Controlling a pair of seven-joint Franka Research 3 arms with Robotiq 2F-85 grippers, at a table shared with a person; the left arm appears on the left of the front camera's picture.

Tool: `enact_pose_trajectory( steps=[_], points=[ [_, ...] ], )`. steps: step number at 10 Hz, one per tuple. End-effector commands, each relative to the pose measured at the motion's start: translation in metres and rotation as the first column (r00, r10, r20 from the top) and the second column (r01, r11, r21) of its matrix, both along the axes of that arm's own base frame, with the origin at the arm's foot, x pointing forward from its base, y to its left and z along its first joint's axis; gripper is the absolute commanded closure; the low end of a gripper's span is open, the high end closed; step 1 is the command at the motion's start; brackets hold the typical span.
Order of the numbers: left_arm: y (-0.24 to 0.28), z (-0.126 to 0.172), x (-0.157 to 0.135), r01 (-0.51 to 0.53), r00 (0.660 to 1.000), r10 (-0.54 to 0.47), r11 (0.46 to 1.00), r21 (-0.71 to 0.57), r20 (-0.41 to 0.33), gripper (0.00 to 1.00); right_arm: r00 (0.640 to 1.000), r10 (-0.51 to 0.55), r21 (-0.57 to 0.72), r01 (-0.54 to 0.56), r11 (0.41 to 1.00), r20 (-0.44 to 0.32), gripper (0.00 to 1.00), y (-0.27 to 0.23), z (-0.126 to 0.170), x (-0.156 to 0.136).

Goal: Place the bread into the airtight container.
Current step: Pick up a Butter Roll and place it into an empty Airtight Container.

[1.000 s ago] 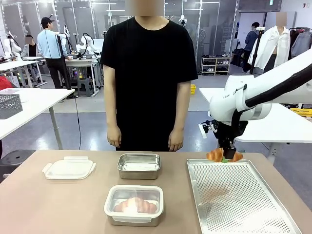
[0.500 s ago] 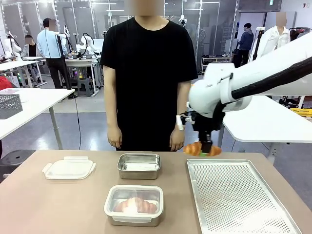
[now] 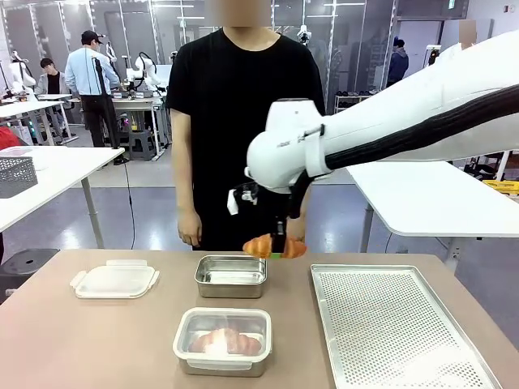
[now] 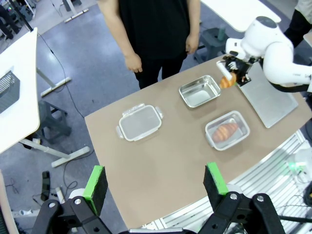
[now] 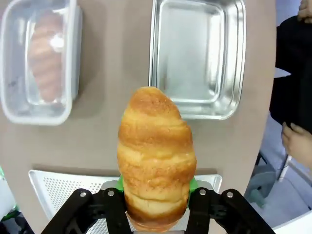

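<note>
The right gripper [image 3: 279,251] pinches the croissant [image 3: 261,245] above the right edge of the far metal container [image 3: 231,289]; the left gripper [image 4: 155,181] gapes wide, empty.

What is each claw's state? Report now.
Left claw: open, holding nothing.
Right claw: closed on the bread.

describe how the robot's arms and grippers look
The right arm is white with rounded joints and a black ribbed cable sleeve along it. The right gripper and left gripper are black, with bright green pads on the fingers.
</note>
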State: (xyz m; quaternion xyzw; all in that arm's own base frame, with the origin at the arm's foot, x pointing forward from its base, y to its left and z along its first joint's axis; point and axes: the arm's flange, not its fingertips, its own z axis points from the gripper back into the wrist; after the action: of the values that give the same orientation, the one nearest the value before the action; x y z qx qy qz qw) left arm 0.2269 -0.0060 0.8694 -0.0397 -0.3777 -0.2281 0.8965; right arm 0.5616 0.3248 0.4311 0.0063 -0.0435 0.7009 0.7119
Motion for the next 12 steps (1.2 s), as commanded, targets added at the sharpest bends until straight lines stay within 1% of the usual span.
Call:
enact_pose_trajectory(
  steps=[1, 4, 6, 9, 10, 11, 12],
  points=[
    [0.001, 0.001, -0.001, 0.000, 1.000, 0.000, 1.000, -0.001, 0.001, 0.00, 1.000, -0.001, -0.055, 0.000, 0.998, -0.030, 0.56, 0.035, -0.005, 0.019],
    [0.001, 0.001, -0.001, 0.000, 1.000, 0.000, 1.000, -0.001, 0.001, 0.00, 0.997, 0.034, -0.056, -0.038, 0.998, -0.066, 0.56, 0.084, -0.022, 0.037],
    [0.001, 0.001, -0.001, 0.000, 1.000, 0.000, 1.000, -0.001, 0.001, 0.00, 0.996, 0.024, -0.042, -0.028, 0.999, -0.083, 0.56, 0.104, -0.032, 0.049],
    [0.001, 0.001, -0.001, 0.000, 1.000, 0.000, 1.000, -0.001, 0.001, 0.00, 0.992, 0.008, -0.038, -0.013, 0.999, -0.123, 0.56, 0.113, -0.056, 0.068],
    [0.001, 0.001, -0.001, 0.000, 1.000, 0.000, 1.000, -0.001, 0.001, 0.00, 0.992, 0.000, -0.037, -0.005, 0.999, -0.126, 0.56, 0.112, -0.064, 0.074],
    [0.001, 0.001, -0.001, 0.000, 1.000, 0.000, 1.000, -0.001, 0.001, 0.00, 0.988, 0.005, -0.014, -0.007, 1.000, -0.153, 0.56, 0.111, -0.067, 0.079],
    [0.001, 0.001, -0.001, 0.000, 1.000, 0.000, 1.000, -0.001, 0.001, 0.00, 0.991, -0.001, -0.021, -0.002, 1.000, -0.135, 0.56, 0.111, -0.072, 0.082]
  ],
)
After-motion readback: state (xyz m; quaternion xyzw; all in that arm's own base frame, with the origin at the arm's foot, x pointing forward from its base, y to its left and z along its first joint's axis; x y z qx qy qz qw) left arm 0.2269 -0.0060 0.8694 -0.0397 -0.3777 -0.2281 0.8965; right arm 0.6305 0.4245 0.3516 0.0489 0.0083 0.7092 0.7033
